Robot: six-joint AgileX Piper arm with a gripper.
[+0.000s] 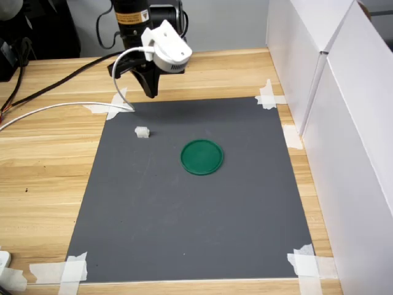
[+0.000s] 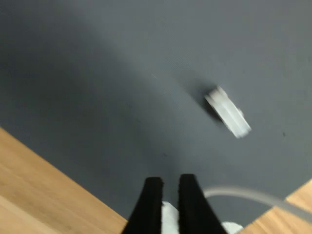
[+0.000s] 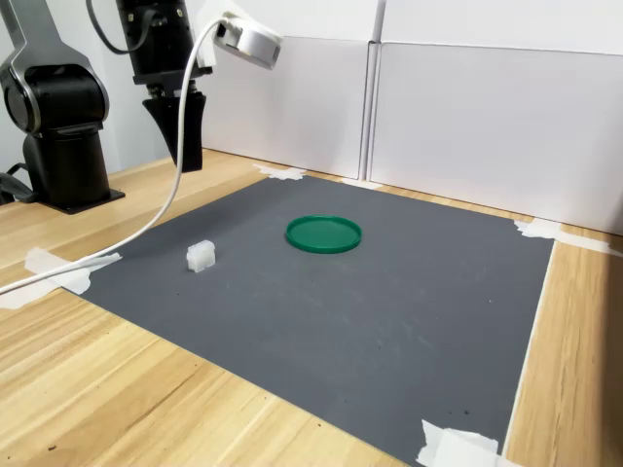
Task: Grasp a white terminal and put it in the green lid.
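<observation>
Our black two-fingered hand [image 1: 151, 92] hangs empty with its fingers nearly together above the mat's far edge, so we judge we should spread them, come down squarely over the tiny whitish translucent plastic terminal [image 1: 142, 132] and close across its short sides. It lies alone on the dark grey mat [image 1: 202, 209], apart from the flat round green plastic lid [image 1: 202, 157]. The mat is taped at its corners to a pale wooden bench [image 1: 49, 166] with white panels [image 1: 344, 123] alongside.

wooden table [image 1: 49, 172], white wall panels [image 3: 487, 117]
</observation>
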